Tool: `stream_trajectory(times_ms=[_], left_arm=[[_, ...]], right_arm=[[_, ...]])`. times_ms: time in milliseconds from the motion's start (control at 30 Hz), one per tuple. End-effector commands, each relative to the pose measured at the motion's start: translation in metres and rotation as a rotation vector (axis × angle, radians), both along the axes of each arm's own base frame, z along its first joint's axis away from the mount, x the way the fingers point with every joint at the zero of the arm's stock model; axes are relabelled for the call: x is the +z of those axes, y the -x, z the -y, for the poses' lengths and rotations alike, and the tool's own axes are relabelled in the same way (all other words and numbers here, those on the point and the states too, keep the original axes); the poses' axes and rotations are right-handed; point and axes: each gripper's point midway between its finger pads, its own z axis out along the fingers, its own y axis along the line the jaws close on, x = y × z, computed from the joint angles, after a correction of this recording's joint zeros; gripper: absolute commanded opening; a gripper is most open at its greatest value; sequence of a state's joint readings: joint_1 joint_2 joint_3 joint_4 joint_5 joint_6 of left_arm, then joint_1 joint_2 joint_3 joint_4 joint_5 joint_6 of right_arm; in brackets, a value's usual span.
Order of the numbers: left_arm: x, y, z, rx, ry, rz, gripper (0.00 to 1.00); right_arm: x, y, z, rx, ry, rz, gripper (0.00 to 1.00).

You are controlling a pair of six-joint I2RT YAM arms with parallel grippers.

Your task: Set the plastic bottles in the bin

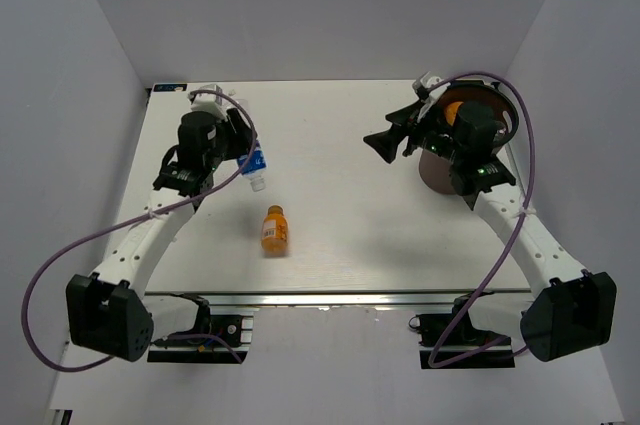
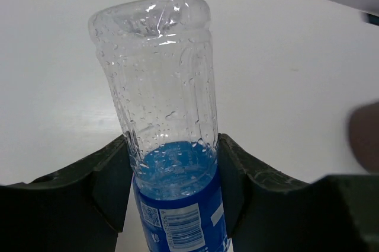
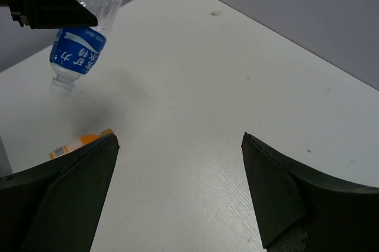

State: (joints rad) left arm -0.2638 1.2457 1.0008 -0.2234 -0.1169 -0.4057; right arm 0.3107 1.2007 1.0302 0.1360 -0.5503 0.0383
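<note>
My left gripper (image 1: pixel 243 153) is shut on a clear bottle with a blue label (image 1: pixel 257 166) and holds it above the table, cap pointing down. In the left wrist view the bottle (image 2: pixel 160 86) sits between my jaws (image 2: pixel 173 172). It also shows in the right wrist view (image 3: pixel 80 47). An orange bottle (image 1: pixel 275 229) lies on the table near the front middle, and its edge shows in the right wrist view (image 3: pixel 77 144). The dark brown bin (image 1: pixel 436 174) stands at the far right with an orange bottle (image 1: pixel 452 111) inside. My right gripper (image 1: pixel 385 143) is open and empty just left of the bin, jaws wide apart (image 3: pixel 177 166).
Grey walls close in the table (image 1: pixel 340 245) at the back and both sides. The right arm's wrist and purple cable (image 1: pixel 528 145) hang over the bin. The table's front edge runs along a metal rail (image 1: pixel 330 297).
</note>
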Motion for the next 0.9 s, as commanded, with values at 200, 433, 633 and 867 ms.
stream_trajectory(times_ms=[200, 433, 633, 867], left_arm=[[0.073, 0.073, 0.13, -0.853, 0.126, 0.322, 0.3], [0.085, 0.124, 0.175, -1.135, 0.185, 0.4, 0.26], [0.087, 0.144, 0.188, -1.207, 0.2, 0.449, 0.25], [0.083, 0.146, 0.195, -1.223, 0.201, 0.445, 0.21]], right_arm=[[0.03, 0.045, -0.035, 0.334, -0.165, 0.158, 0.89], [0.029, 0.052, -0.056, 0.459, -0.207, 0.106, 0.89], [0.023, 0.065, -0.075, 0.6, -0.24, 0.03, 0.89], [0.035, 0.086, -0.082, 0.702, -0.306, 0.048, 0.89]])
